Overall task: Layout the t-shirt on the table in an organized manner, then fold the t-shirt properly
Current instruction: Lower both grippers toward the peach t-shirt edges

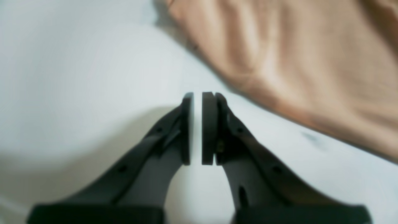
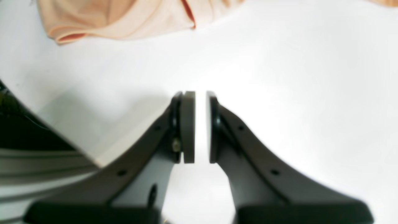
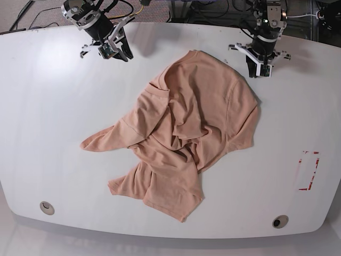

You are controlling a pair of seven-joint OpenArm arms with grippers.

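My left tool [image 1: 197,127] hangs just above the bench [image 3: 53,117], its two pads nearly together with only a thin slit of white between them and nothing held. Just beyond its tips, the t-shirt [image 3: 186,133] edge runs diagonally across the left wrist view, close but not touching. My right tool [image 2: 200,127] is in the same state: pads drawn almost together, a narrow gap, empty. It hovers near the bench's far edge, with a hemmed piece of the shirt well ahead of it. In the base view the peach shirt lies crumpled in the bench's middle, one sleeve stretched out sideways. Farther out sit two grommets [image 3: 47,207] at the near corners and a red tape mark [image 3: 309,170].
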